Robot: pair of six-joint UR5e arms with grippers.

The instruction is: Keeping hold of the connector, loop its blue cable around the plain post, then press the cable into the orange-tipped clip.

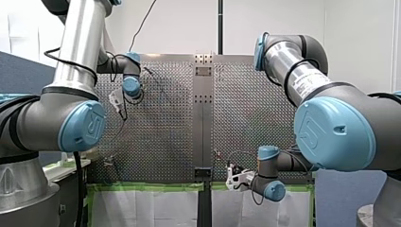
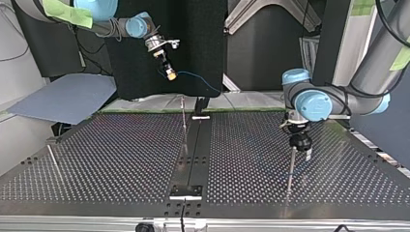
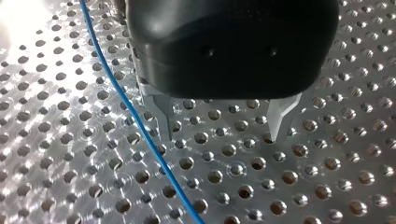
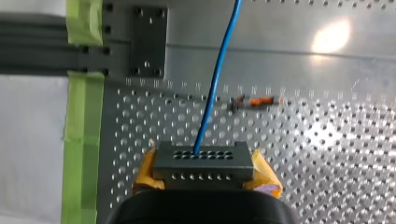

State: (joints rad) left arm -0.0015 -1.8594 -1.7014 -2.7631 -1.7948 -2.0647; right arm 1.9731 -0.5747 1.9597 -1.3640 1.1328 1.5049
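Right end effector (image 2: 169,73): raised above the surface (image 2: 121,159) at the top view's left. Its yellow pads are clamped on the dark connector (image 4: 203,161). The blue cable (image 4: 212,88) leaves the connector's face and runs ahead, passing beside the orange-tipped clip (image 4: 258,100) without touching it.

Left end effector (image 3: 220,134): low over the perforations. I see its metal fingers apart and holding nothing, with the cable passing outside one finger.

Bright, even room light. Beside my left gripper (image 3: 220,136) a white glare washes out the perforated table (image 3: 28,28), and the gripper's black housing looms soft, close to the lens. Ahead of my right gripper (image 4: 205,172), past the crisp connector (image 4: 203,163), another hot spot blooms on the table.
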